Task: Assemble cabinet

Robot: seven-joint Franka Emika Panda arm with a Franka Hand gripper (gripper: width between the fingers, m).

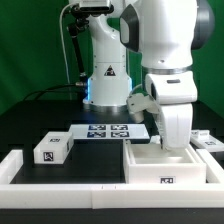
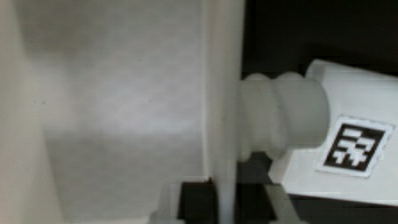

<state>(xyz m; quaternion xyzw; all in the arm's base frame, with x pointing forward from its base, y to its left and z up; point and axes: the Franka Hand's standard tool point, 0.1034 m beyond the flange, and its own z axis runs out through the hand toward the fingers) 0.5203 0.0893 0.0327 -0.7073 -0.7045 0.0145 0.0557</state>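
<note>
Cabinet (image 1: 150,170) sits open-topped on black counter (image 1: 95,162), toward the exterior view's right; arm stands over it, hand lowered over its back edge; pincer (image 2: 231,205) straddles one thin white wall; clamped or loose, cannot tell; small tagged block (image 1: 52,150) well apart at the left; marker board (image 1: 110,131) behind.
</note>
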